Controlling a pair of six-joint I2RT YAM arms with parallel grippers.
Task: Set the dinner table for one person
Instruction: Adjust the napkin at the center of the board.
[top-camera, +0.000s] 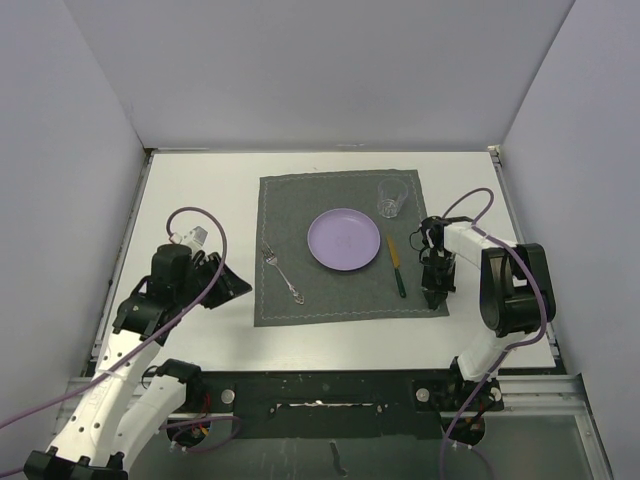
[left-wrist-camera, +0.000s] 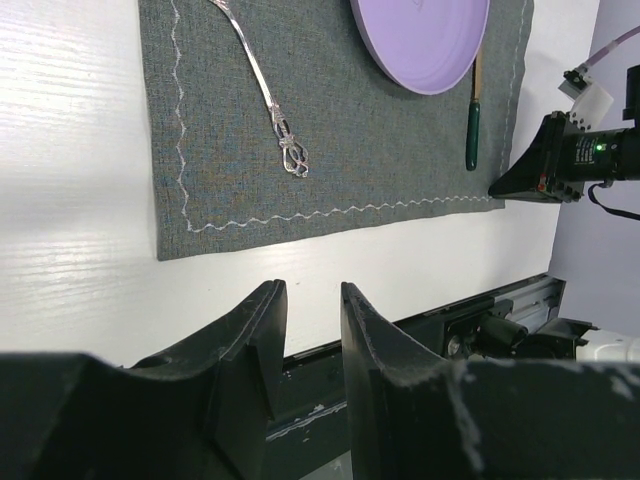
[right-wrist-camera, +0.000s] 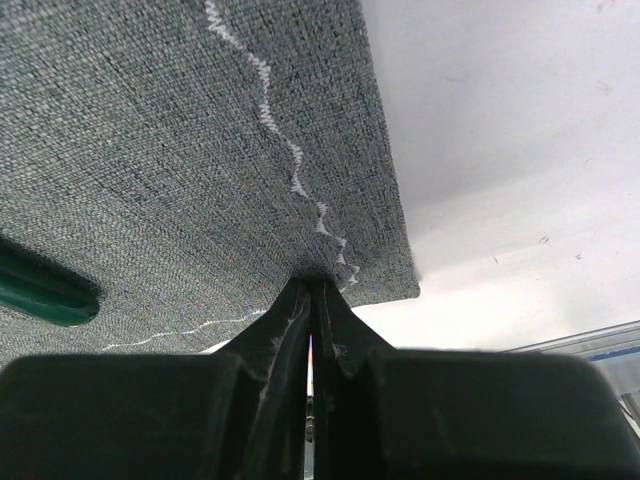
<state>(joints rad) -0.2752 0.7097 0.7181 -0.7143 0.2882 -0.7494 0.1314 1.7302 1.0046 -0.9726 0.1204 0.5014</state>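
Your right gripper is at the lower right corner of the placemat. Its jaws are pressed together and the stitched hem is puckered up between the tips, so I read it as pinching that corner of the cloth.

Everything on the mat lies up and to the left of that pinch in the top view. The green-handled knife is nearest, just beside the gripper, with its long axis running top to bottom in the frame. The purple plate is left of the knife. The fork is further left and slanted, tines toward the upper left. Any tug on the corner will carry all of them with it, so pull slowly and along the cloth.

Your left gripper hangs off the mat's left edge over bare table. Its jaws are a little apart and hold nothing. It is the nearer arm to the fork, and the right arm is nearer to the knife and the glass.

The dinner table is the white top under the whole scene, bare on both sides of the mat and along the bottom edge by the rail.

The plate has nothing on it. The glass stands upright at the mat's upper right, above the knife, and looks empty.
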